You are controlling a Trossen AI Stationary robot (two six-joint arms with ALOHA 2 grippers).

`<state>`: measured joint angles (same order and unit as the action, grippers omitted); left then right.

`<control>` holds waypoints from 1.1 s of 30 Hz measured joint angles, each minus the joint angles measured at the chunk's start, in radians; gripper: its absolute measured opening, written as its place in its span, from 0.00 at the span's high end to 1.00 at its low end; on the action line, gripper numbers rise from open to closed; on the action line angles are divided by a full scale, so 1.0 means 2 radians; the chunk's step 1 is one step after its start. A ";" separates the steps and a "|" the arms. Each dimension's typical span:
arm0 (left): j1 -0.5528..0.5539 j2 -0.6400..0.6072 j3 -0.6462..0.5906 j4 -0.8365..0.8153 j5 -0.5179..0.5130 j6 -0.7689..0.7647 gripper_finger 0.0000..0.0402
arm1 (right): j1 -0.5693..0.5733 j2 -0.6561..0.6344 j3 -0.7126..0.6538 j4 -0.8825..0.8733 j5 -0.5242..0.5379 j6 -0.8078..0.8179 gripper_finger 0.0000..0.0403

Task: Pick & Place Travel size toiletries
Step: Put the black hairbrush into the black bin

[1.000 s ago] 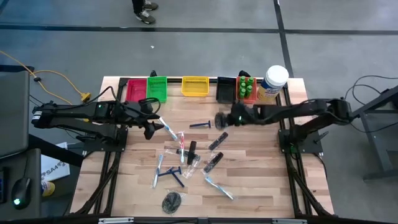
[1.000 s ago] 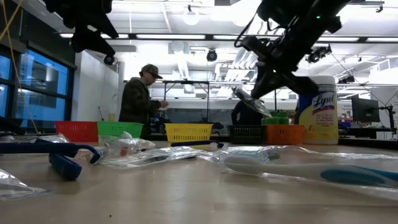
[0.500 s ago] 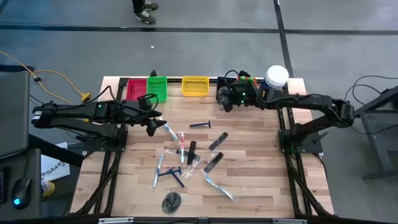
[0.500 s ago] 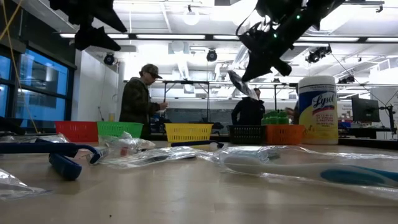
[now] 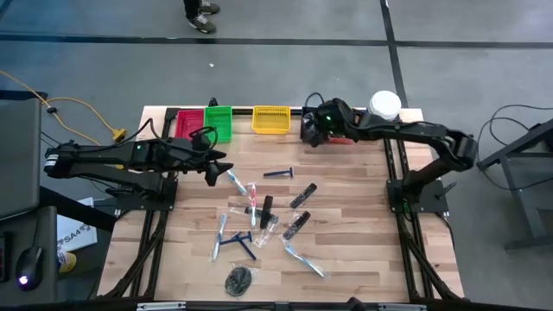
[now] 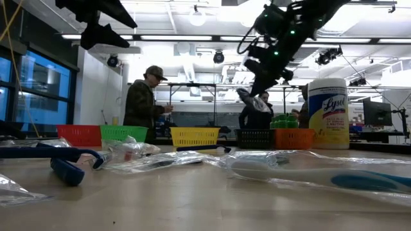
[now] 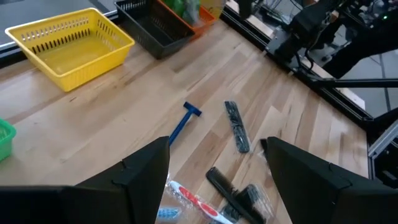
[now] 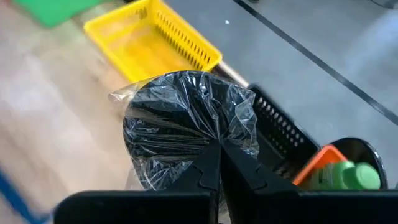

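My right gripper (image 5: pixel 309 131) is shut on a dark round mesh puff in clear wrap (image 8: pixel 186 121), held in the air over the black bin (image 8: pixel 283 134) at the table's far edge. The other toiletries lie loose mid-table. Among them are a blue razor (image 5: pixel 278 173), a black comb (image 7: pixel 236 126), wrapped toothbrushes (image 5: pixel 240 183) and a second puff (image 5: pixel 238 279) near the front edge. My left gripper (image 5: pixel 212 169) hovers open above the table's left side, short of the toothbrushes, with nothing between its fingers (image 7: pixel 146 171). My right gripper pinches the wrapped puff at its edge (image 8: pixel 200 146) between its two shut fingers (image 8: pixel 239 168). The fingers slant down toward the table's far edge. The puff sticks out past the fingertips, tilted and lifted clear (image 6: pixel 247 96) above the bins.
Along the far edge stand a red bin (image 5: pixel 187 123), a green bin (image 5: pixel 219 123), a yellow bin (image 5: pixel 271 119), the black bin and an orange bin (image 8: pixel 314 163) holding green bottles (image 8: pixel 348 176). A white jar (image 5: pixel 383 108) stands at the far right. A person (image 6: pixel 144 96) stands beyond the table.
My right gripper has carried the wrapped puff from mid-table toward the far edge, rising a little and rolling at the wrist. It now hangs over the black bin, still shut on the puff. My left gripper has turned slightly in place.
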<state>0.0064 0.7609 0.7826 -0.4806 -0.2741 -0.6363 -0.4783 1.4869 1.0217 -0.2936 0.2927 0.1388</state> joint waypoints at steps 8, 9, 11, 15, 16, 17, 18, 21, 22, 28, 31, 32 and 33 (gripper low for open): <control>0.000 0.000 0.000 0.006 -0.001 -0.001 0.35 | -0.023 0.095 0.088 -0.121 0.013 0.105 0.99; 0.000 0.000 0.000 0.006 -0.001 -0.001 0.35 | -0.023 0.104 0.094 -0.127 0.016 0.113 0.99; 0.000 0.000 0.000 0.005 -0.001 -0.001 0.35 | -0.023 0.119 0.102 -0.124 0.017 0.126 0.99; 0.000 0.000 0.000 0.005 -0.001 -0.001 0.35 | -0.023 0.132 0.108 -0.124 0.037 0.150 0.99; 0.000 0.000 0.000 0.005 -0.001 -0.001 0.35 | -0.023 0.133 0.108 -0.123 0.038 0.153 0.99; 0.000 0.000 0.000 0.005 -0.001 0.000 0.35 | -0.023 0.134 0.108 -0.125 0.039 0.155 0.99; 0.000 0.000 0.000 0.005 0.000 0.000 0.35 | -0.023 0.135 0.108 -0.126 0.038 0.156 0.99; 0.000 0.000 0.000 0.003 0.000 0.000 0.35 | -0.023 0.135 0.108 -0.124 0.038 0.156 0.99; 0.000 0.000 0.000 0.004 0.000 0.001 0.35 | -0.023 0.135 0.108 -0.124 0.038 0.159 0.98; 0.000 0.000 0.000 0.003 0.001 0.006 0.35 | -0.024 0.135 0.108 -0.124 0.038 0.182 0.87; 0.000 0.000 0.000 0.002 0.006 0.007 0.35 | -0.024 0.135 0.108 -0.124 0.038 0.190 0.79; 0.000 0.000 0.000 0.000 0.009 0.007 0.35 | -0.024 0.135 0.108 -0.124 0.038 0.193 0.76; 0.000 0.000 0.000 -0.002 0.011 0.007 0.35 | -0.024 0.133 0.108 -0.125 0.037 0.195 0.74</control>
<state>0.0063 0.7605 0.7826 -0.4853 -0.2519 -0.6224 -0.5266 1.7539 1.2369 -0.5440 0.3673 0.5295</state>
